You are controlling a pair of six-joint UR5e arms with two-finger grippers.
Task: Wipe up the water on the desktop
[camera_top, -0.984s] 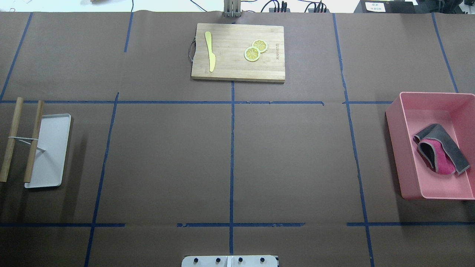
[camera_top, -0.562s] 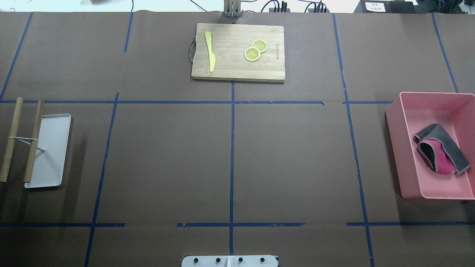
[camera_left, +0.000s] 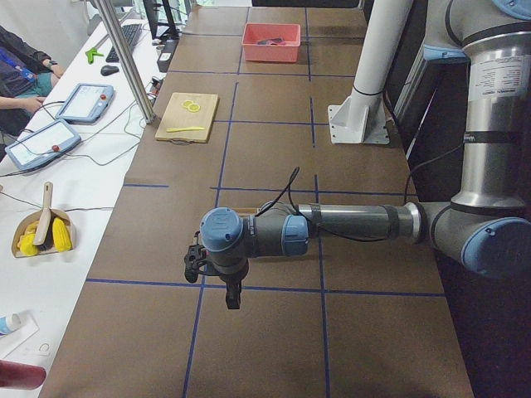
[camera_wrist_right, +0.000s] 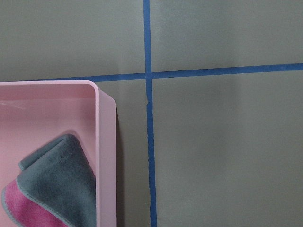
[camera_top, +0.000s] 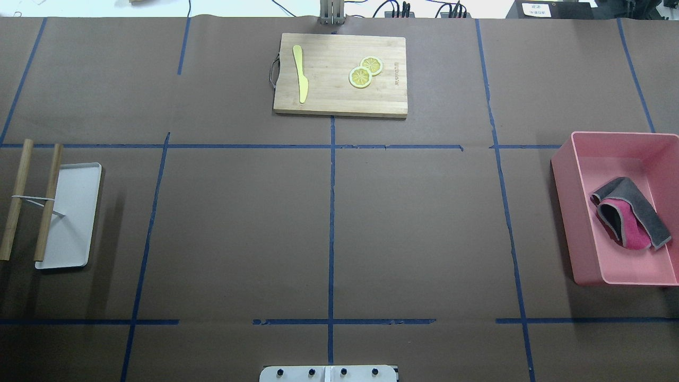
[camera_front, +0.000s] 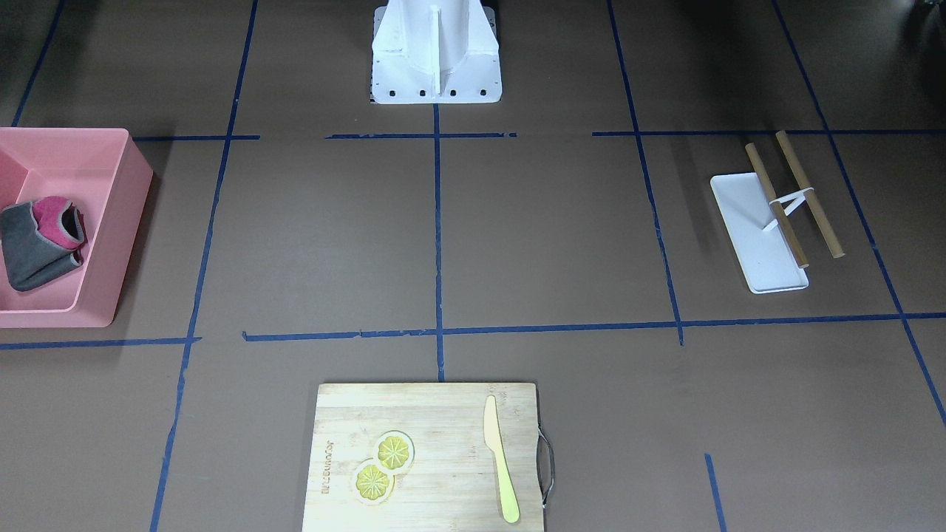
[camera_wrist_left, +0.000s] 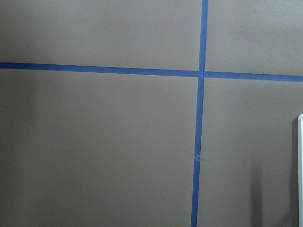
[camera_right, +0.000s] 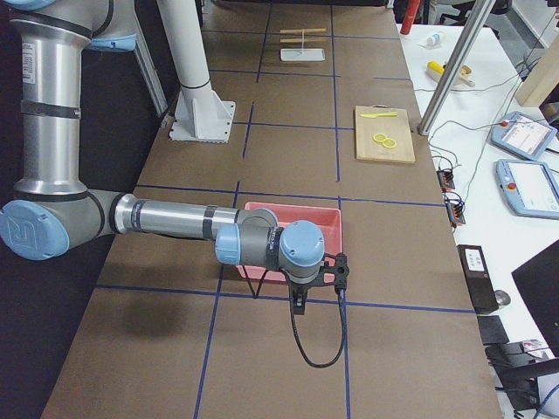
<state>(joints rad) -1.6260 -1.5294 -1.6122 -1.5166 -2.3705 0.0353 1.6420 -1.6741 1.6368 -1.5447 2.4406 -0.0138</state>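
I am hovering my left gripper (camera_left: 235,295) over the table (camera_top: 424,223), my right gripper (camera_right: 300,302) by the bin (camera_top: 563,212) with the cloth (camera_top: 631,212). I cannot tell if either is clenched.

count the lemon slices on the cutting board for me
2. Both lie on the cutting board: one lemon slice nearer the robot, the second lemon slice just behind it, touching or slightly overlapping. None looks hidden.
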